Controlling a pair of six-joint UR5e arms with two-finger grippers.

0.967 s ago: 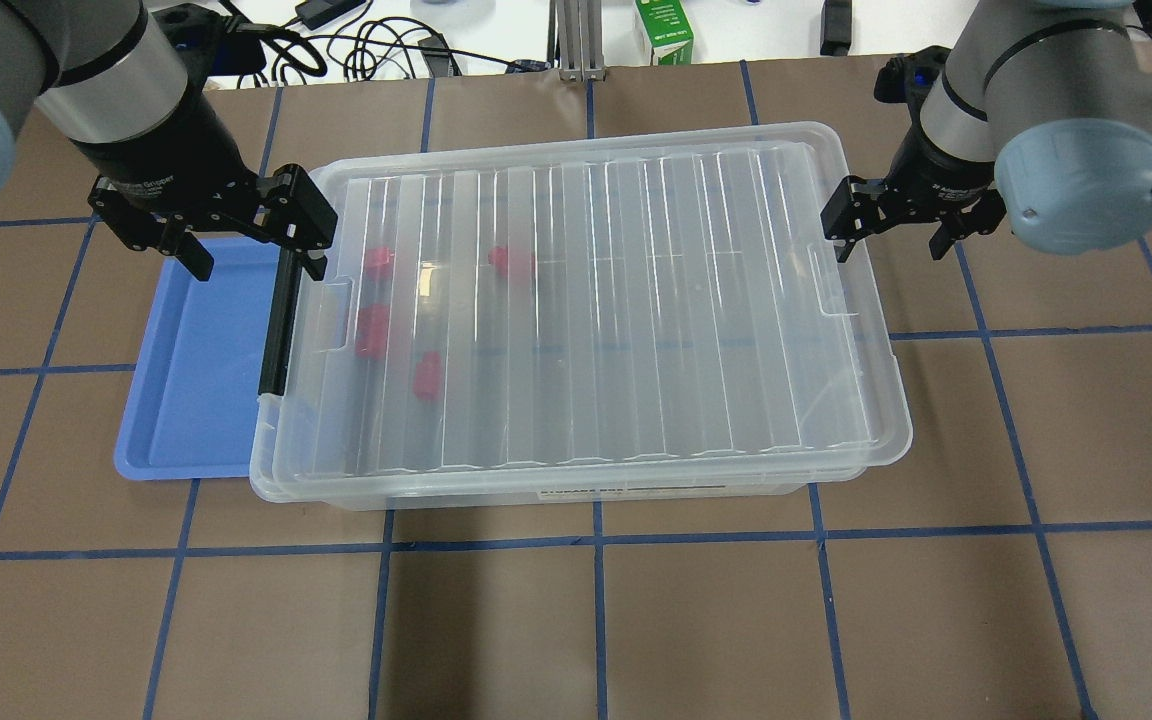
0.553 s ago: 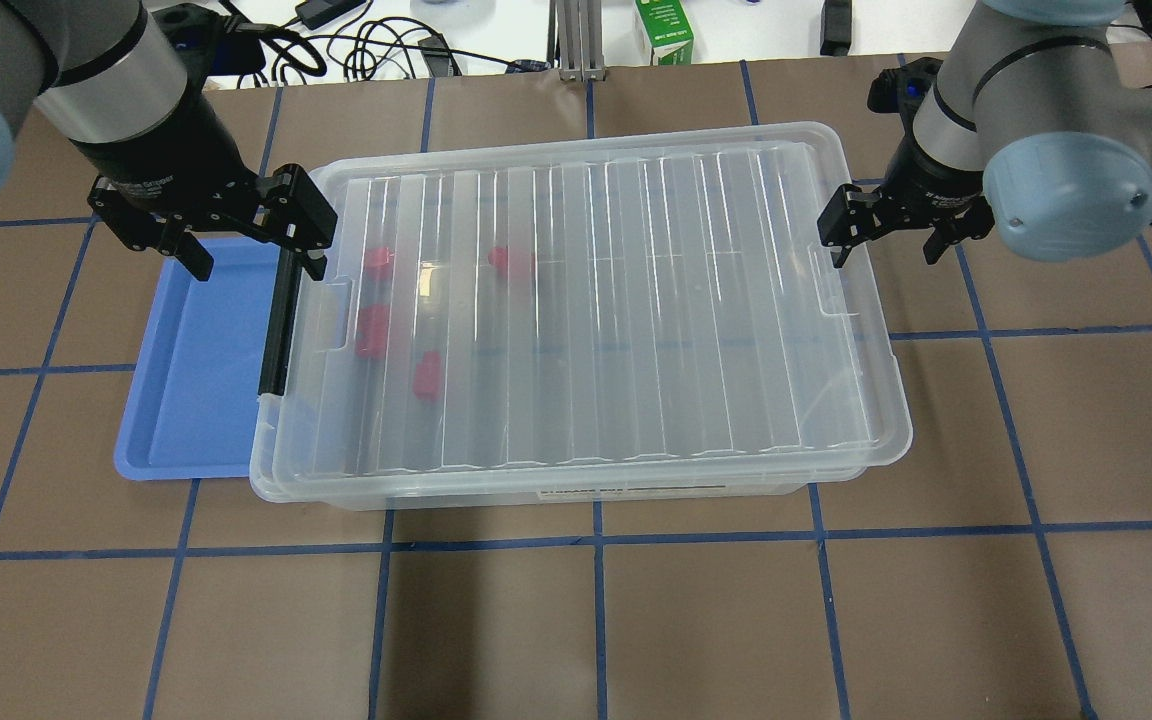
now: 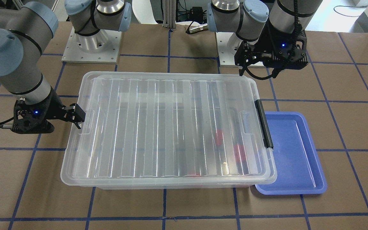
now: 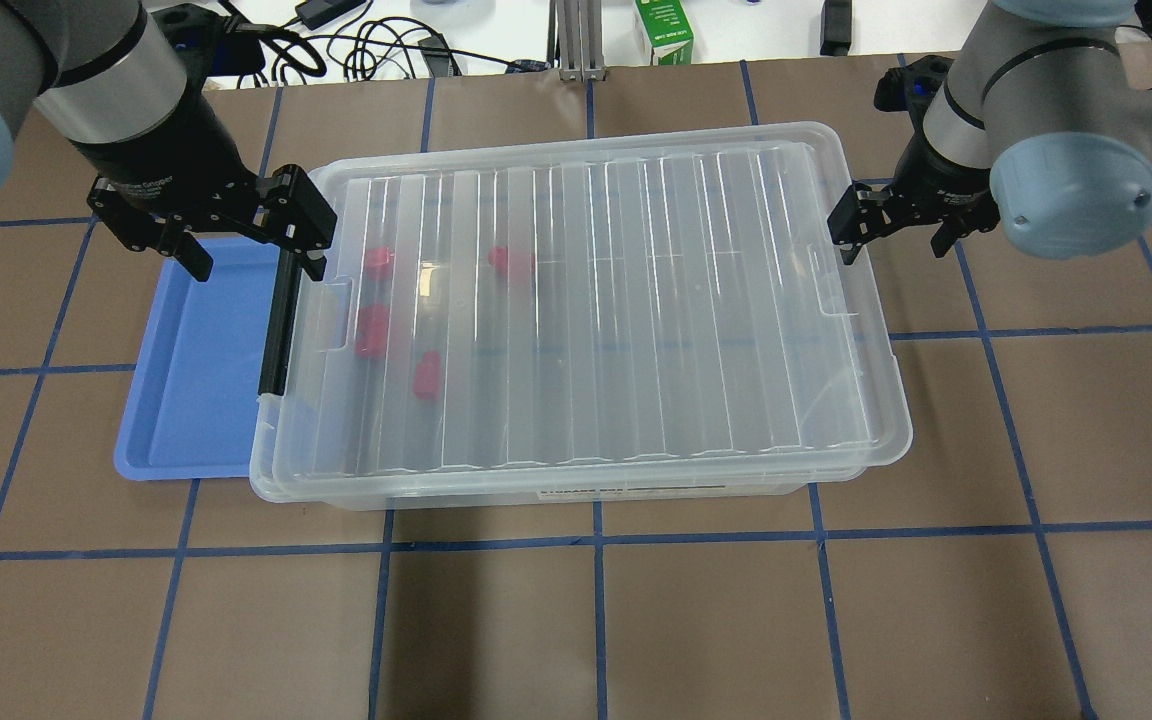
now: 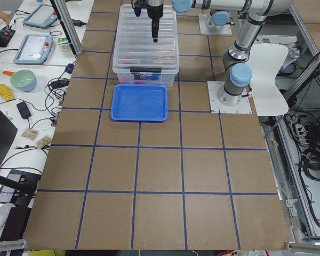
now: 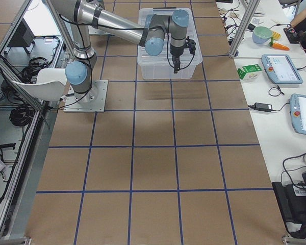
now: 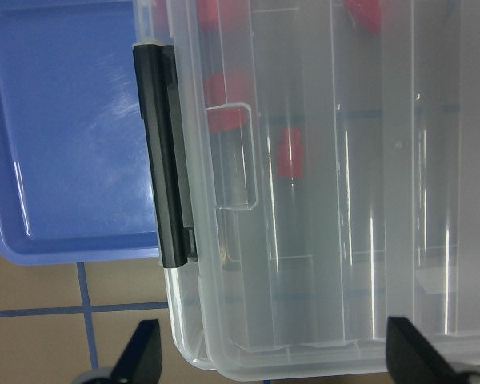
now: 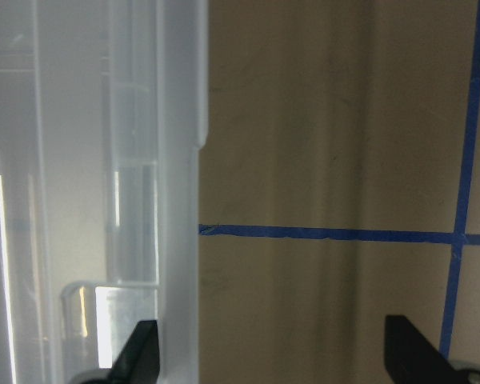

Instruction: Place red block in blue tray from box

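The box, a clear bin with a ribbed lid, lies shut mid-table, its black latch bar on the left end. Several red pieces show blurred through the lid near that end; I cannot tell which is the red block. The blue tray lies empty against the box's left end, partly under its rim. My left gripper is open and hovers high above the box's latch end, as the left wrist view shows. My right gripper is open at the box's right rim, one finger over the lid edge.
A green carton and cables lie beyond the table's far edge. Blue tape lines grid the brown table. The two arm bases stand on the near side of the box.
My right gripper shifted a little toward the box's lid edge, then slightly back out and down. The left gripper, the box and the tray have not moved.
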